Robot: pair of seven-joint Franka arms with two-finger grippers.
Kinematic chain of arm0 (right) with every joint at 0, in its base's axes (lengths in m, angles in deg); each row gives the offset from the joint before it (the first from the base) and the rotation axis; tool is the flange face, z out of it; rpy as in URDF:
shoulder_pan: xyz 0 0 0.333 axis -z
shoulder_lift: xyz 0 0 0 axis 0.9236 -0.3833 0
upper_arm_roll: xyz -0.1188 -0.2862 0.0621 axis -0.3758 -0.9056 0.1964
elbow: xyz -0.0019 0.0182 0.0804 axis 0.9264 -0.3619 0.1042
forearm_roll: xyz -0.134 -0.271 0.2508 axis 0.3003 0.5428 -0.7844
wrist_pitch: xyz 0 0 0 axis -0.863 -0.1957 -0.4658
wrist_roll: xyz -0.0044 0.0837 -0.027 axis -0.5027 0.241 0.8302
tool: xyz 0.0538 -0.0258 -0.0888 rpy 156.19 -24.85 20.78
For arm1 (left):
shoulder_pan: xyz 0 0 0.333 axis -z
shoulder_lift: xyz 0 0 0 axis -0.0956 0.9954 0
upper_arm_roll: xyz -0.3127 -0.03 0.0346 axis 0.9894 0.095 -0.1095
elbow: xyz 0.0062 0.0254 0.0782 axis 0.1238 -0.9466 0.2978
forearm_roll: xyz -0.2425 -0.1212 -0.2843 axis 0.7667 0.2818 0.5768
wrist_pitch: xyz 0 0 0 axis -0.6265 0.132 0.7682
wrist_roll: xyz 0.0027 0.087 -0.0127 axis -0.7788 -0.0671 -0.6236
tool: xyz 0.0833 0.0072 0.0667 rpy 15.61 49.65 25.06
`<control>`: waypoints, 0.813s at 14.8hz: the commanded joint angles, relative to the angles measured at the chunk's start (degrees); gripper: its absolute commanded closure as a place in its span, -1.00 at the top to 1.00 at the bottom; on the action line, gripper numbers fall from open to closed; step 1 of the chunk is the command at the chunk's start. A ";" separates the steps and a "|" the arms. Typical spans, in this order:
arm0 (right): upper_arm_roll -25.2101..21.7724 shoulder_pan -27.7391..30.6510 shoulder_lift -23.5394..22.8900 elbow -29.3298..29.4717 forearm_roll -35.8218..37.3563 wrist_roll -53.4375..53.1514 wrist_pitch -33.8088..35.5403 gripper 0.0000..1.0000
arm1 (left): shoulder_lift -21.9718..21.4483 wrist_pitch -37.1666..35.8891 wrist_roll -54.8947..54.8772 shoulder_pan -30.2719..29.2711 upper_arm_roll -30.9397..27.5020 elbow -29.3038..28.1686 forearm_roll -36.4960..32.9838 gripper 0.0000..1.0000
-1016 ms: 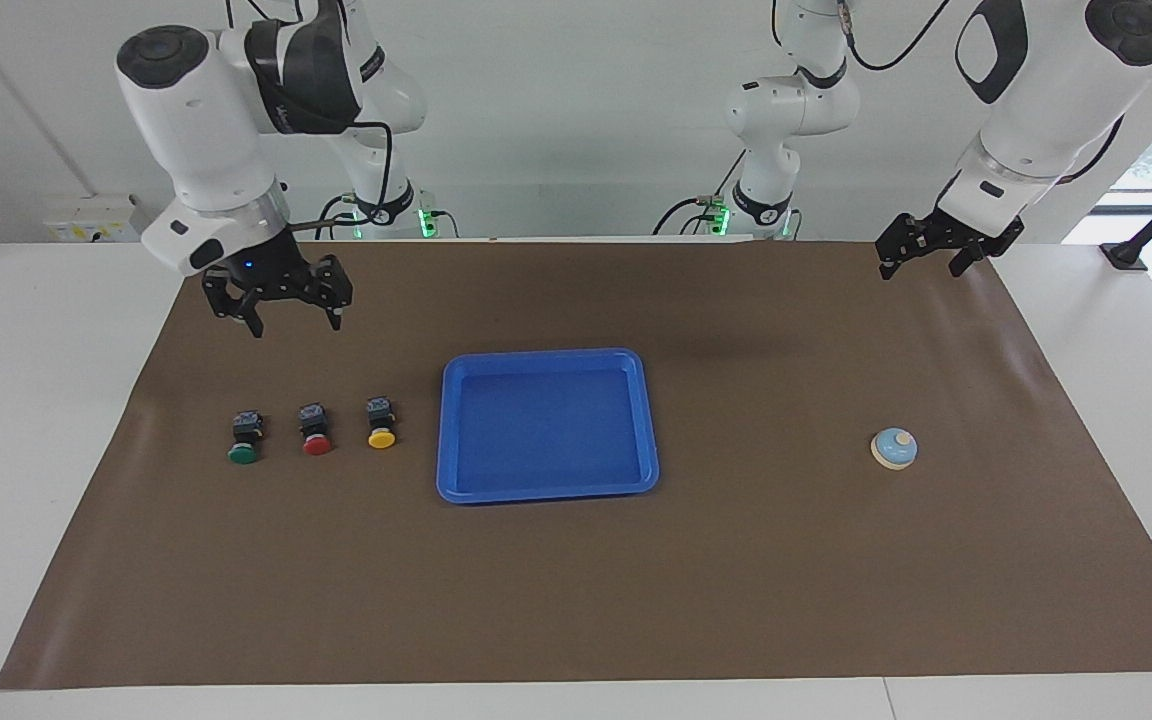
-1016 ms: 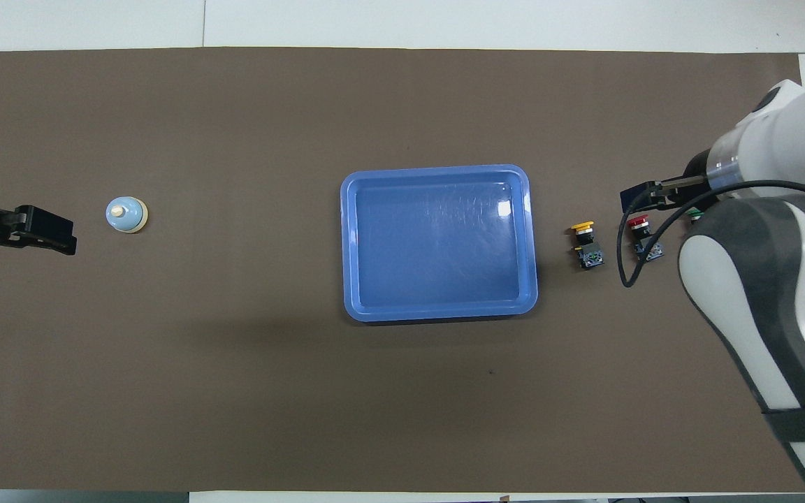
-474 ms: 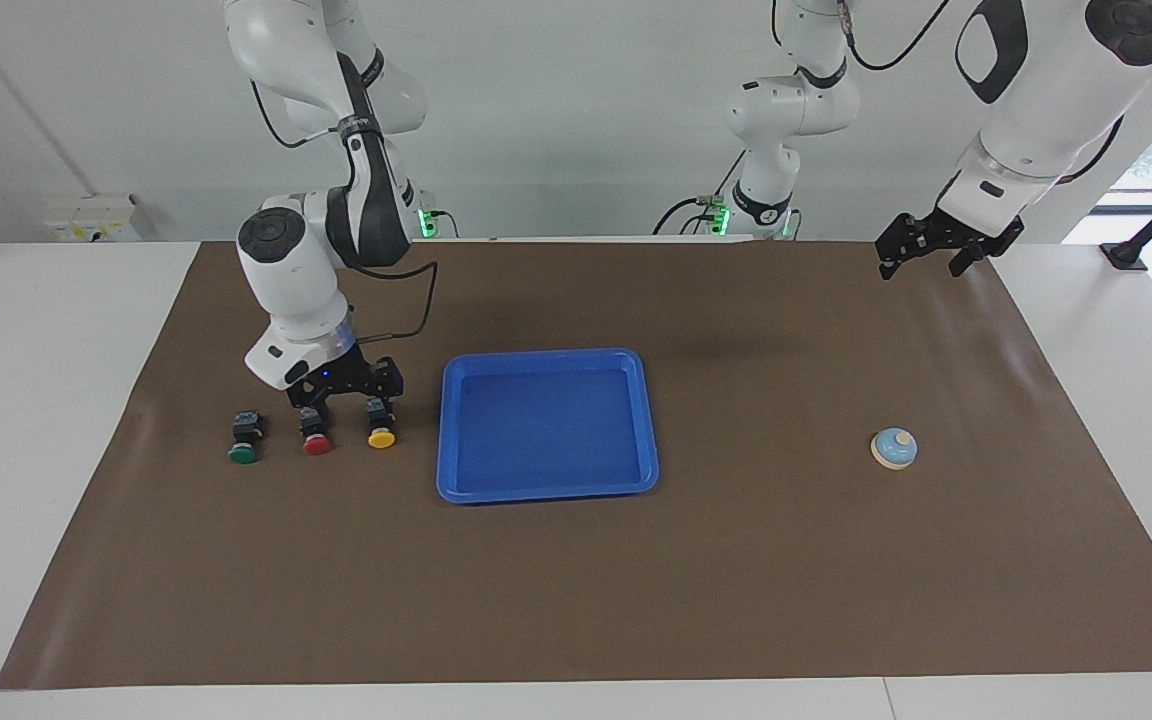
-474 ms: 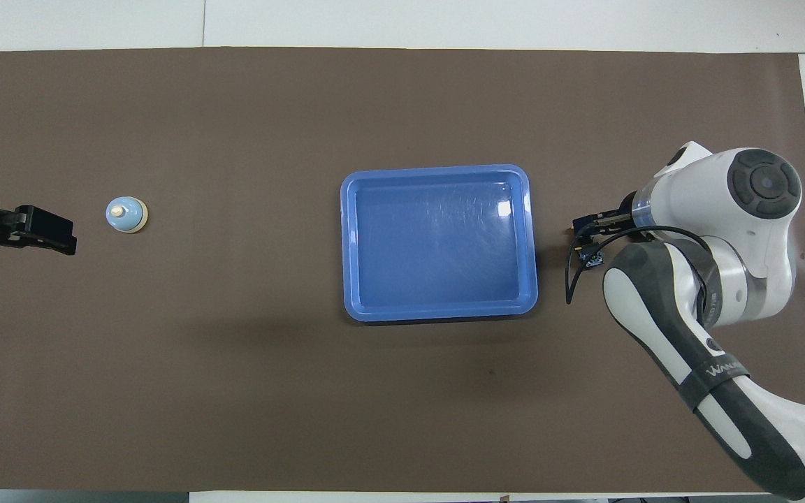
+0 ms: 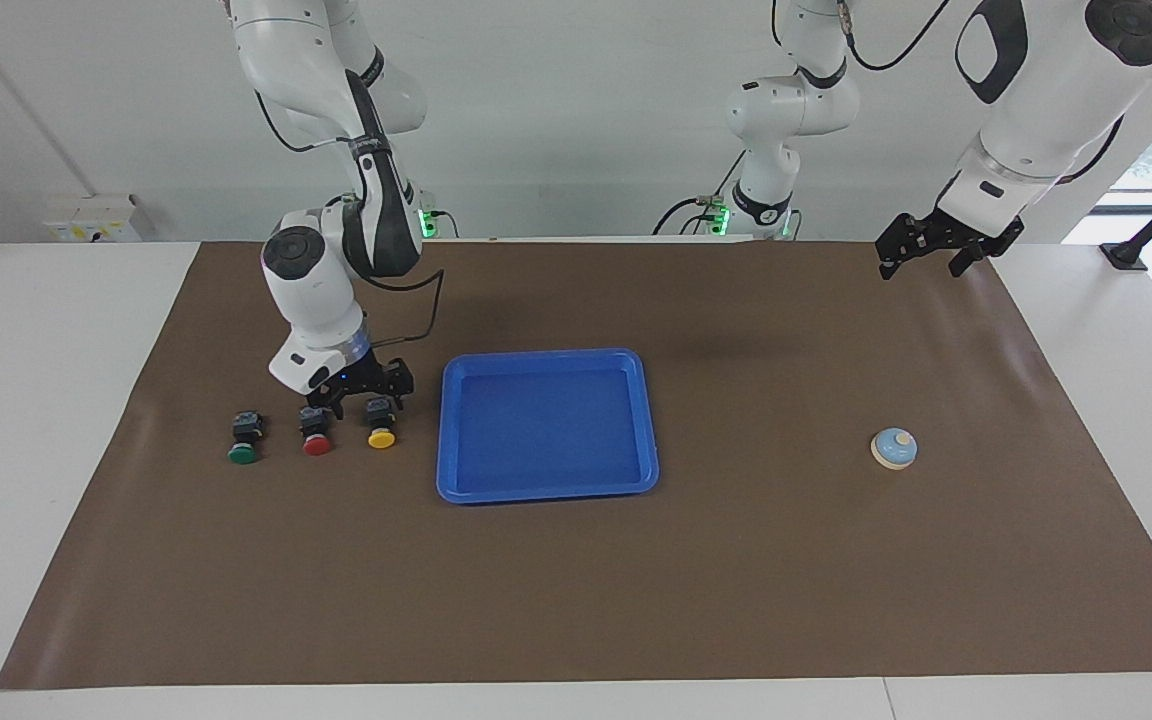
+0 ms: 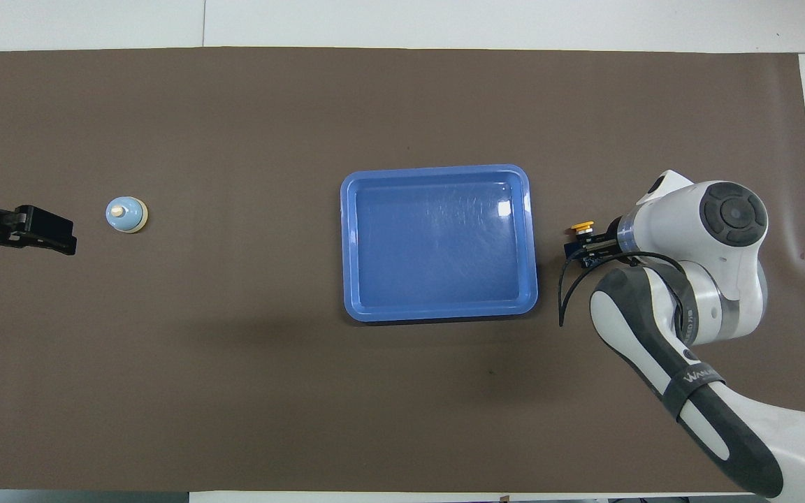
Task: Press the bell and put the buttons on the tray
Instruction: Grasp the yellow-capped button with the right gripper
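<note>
The green [image 5: 243, 453], red [image 5: 316, 445] and yellow [image 5: 381, 437] buttons stand in a row on the brown mat, toward the right arm's end of the blue tray [image 5: 546, 356]. My right gripper [image 5: 366, 402] is low and open, its fingers on either side of the yellow button's black body. In the overhead view only the yellow cap [image 6: 582, 226] shows beside this gripper [image 6: 588, 251]; the arm hides the red and green buttons. The bell [image 5: 894, 448] [image 6: 126, 214] stands toward the left arm's end. My left gripper [image 5: 926, 250] [image 6: 39, 230] waits open in the air over the mat's end.
The tray [image 6: 437, 170] lies in the middle of the mat with nothing in it. The brown mat [image 5: 576, 580] covers most of the white table. The right arm's elbow and cable [image 6: 682, 293] hang over the mat beside the tray.
My right gripper has come down from above the green and red buttons and shifted toward the tray, ending low around the yellow button. The left arm, bell and tray have not moved.
</note>
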 commanded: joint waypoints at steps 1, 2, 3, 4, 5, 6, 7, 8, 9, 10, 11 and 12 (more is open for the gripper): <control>0.22 0.69 -0.82 -1.06 -0.45 4.82 -1.34 0.75 | 0.18 -1.28 0.02 0.18 -0.22 0.71 -0.96 1.00; 0.22 0.95 -1.79 -0.97 -0.45 5.80 -2.48 0.74 | 0.18 -1.28 0.03 0.18 -0.22 0.71 -0.96 1.00; 0.22 1.04 -2.67 -0.97 -0.45 5.90 -2.92 0.73 | 0.18 -1.28 -0.06 0.18 -0.22 0.71 -0.96 1.00; 0.22 1.04 -3.29 -1.06 -0.53 5.81 -3.01 0.72 | 0.18 -1.28 0.02 0.18 -0.22 0.71 -0.96 1.00; 0.22 0.78 -3.47 -0.97 -0.54 5.55 -3.01 0.67 | 0.18 -1.28 -0.06 0.18 -0.22 0.71 -0.96 1.00; 0.22 0.52 -3.38 -0.97 -0.54 5.37 -2.93 0.51 | 0.18 -1.28 0.02 0.18 -0.22 0.71 -0.96 1.00; 0.22 0.43 -3.47 -0.89 -0.54 5.28 -2.84 0.22 | 0.18 -1.28 0.03 0.18 -0.22 0.71 -0.96 1.00; 0.22 0.26 -3.47 -0.71 -0.45 5.37 -2.58 -0.33 | 0.18 -1.28 -0.06 0.18 -0.22 0.71 -0.96 1.00; 0.22 0.17 -3.38 -0.36 -0.45 5.37 -2.31 -0.76 | 0.18 -1.28 -0.06 0.18 -0.22 0.71 -0.96 1.00; 0.30 0.17 -3.21 -0.27 -0.45 5.28 -1.96 -1.00 | 0.09 -1.28 -0.06 0.18 -0.22 0.71 -0.96 1.00; 0.31 0.08 -2.95 0.25 -0.45 4.93 -1.00 -1.00 | 0.09 -1.28 0.02 0.18 -0.22 0.71 -0.96 1.00; 0.39 0.08 -2.77 1.13 -0.45 4.76 0.57 -1.00 | 0.18 -1.28 -0.06 0.18 -0.22 0.71 -0.96 1.00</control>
